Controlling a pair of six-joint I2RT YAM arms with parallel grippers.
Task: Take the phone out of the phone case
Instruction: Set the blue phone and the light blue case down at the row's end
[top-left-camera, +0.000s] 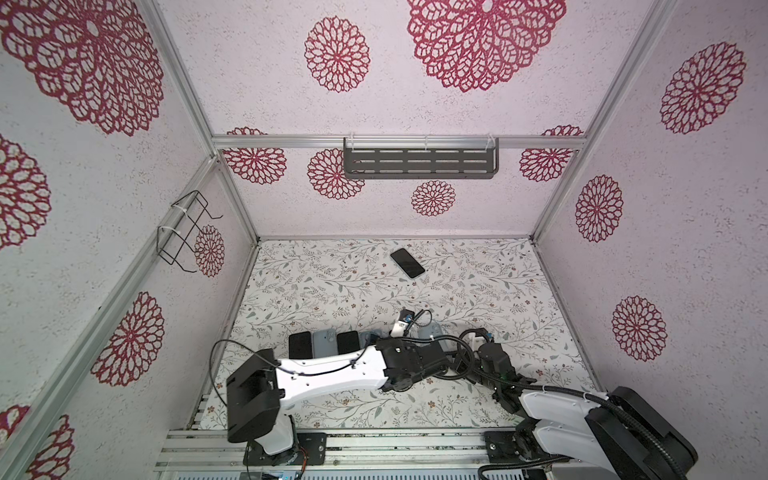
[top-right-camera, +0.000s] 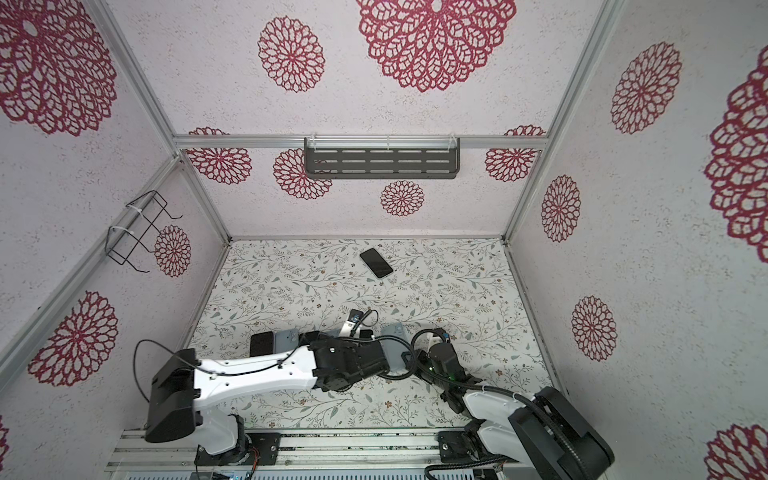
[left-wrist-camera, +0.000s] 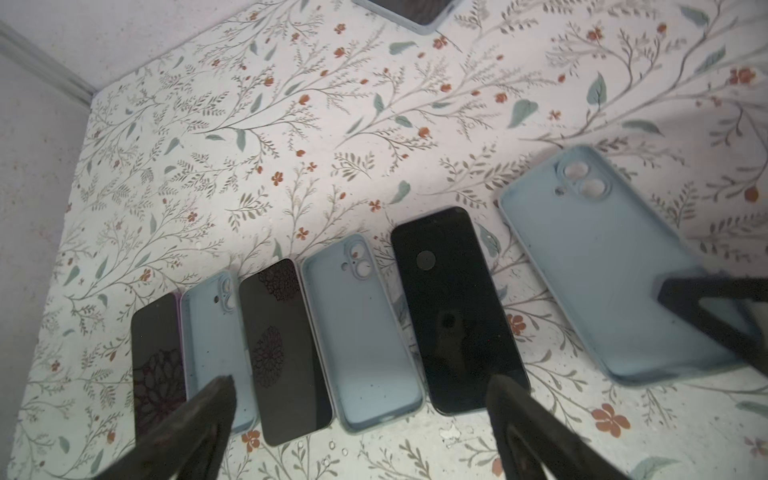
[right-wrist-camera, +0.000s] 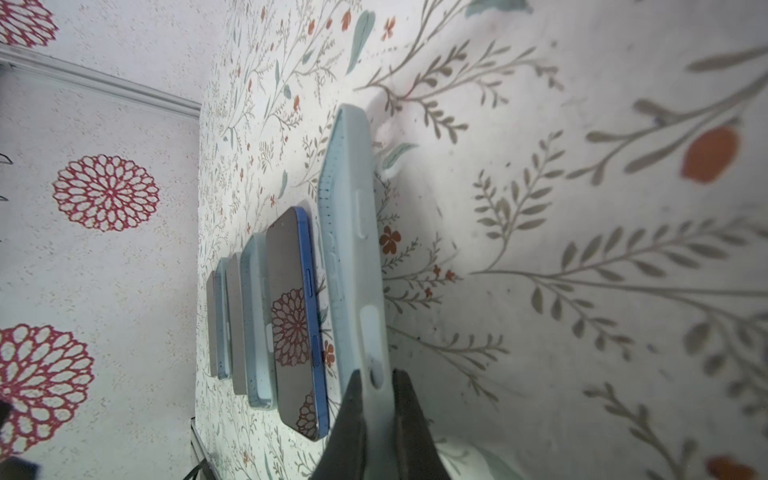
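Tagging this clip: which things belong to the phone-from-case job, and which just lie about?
Job: case in right claw; blue phone beside it; open left claw.
Lying about: other phones and spare cases in the row; far phone; shelf; wire rack.

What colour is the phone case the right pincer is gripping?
Pale blue phone case, clearest in the right wrist view.

Right end effector (right-wrist-camera: 376, 395) clamped on the rim of a pale blue phone case (right-wrist-camera: 353, 232), case seen edge-on over the floral worktop (right-wrist-camera: 582, 216), blue-edged phone (right-wrist-camera: 291, 316) just beside it, further cases and phones (right-wrist-camera: 253, 324) lined up beyond.
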